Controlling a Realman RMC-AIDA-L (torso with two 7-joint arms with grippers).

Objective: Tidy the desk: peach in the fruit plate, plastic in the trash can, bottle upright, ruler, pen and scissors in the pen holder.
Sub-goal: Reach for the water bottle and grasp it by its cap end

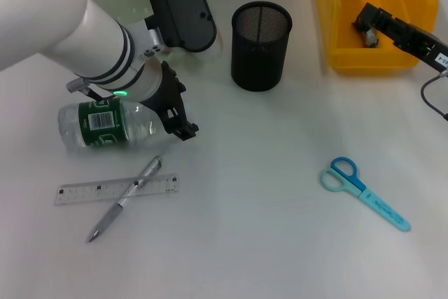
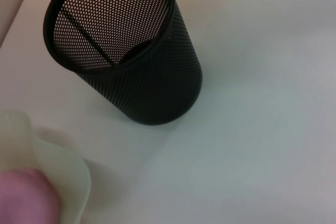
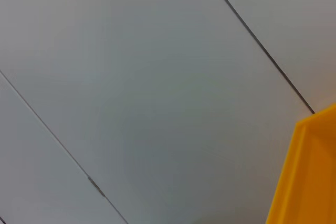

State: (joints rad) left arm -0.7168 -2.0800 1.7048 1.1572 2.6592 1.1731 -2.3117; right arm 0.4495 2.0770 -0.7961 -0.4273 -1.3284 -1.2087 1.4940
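Reaching down with my left gripper (image 1: pixel 180 118), I am at the bottle (image 1: pixel 105 124) that lies on its side, well away from the pen cup (image 1: pixel 260 45). My black fingers sit at the bottle's near end, but they are wide open and do not hold it yet. I think this is the bottle step. Next I would need a good grip on its round body and then tip it up to stand.

My right gripper (image 1: pixel 369 31) hangs over the yellow bin (image 1: pixel 371 15), just beside the pen cup, and I cannot tell if it is open.

Going from big to small:

- The yellow bin is a smooth, hard box with tall walls.
- The pen cup is round, black, and full of tiny holes. It looks empty.
- The bottle is clear and shiny with a green label. It could roll.
- The ruler (image 1: pixel 116 189) is flat, thin and see-through, far from the pen cup.
- The scissors (image 1: pixel 364 192) have blue loop handles and lie far from the pen cup.
- The pen (image 1: pixel 126 198) is slim and silver, lying across the ruler.
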